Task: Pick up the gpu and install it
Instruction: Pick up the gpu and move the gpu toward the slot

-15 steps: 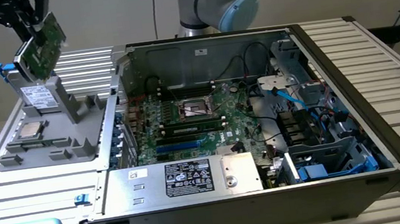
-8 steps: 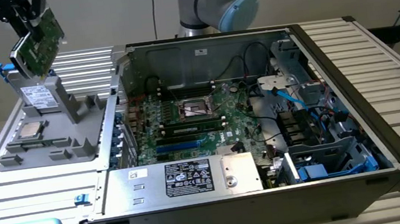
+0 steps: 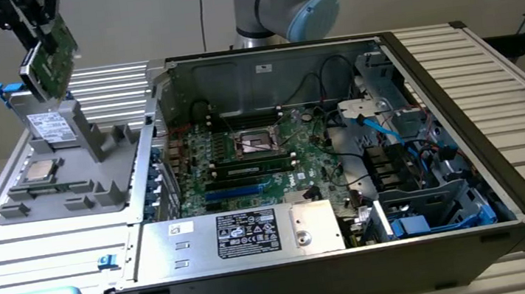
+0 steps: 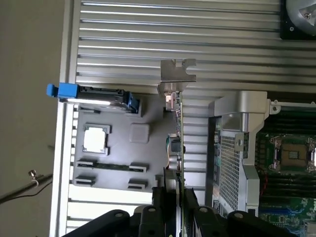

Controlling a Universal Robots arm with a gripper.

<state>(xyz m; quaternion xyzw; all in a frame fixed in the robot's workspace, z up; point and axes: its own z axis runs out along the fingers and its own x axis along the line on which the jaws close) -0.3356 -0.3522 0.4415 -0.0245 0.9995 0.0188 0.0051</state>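
While the tool (image 4: 176,195) grips the gpu (image 3: 48,59), grey tray (image 3: 98,182) holds CPU chip (image 3: 40,170), case (image 3: 233,69) holds motherboard (image 3: 313,172)

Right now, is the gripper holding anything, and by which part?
Yes: the gripper holds the gpu above the grey parts tray, pinched across its two faces at the end opposite the silver bracket.

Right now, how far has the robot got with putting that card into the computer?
Picked up: the gripper holds the gpu in the air above the grey parts holder. Left to do: it is not yet in the open computer case, whose motherboard holds no such card.
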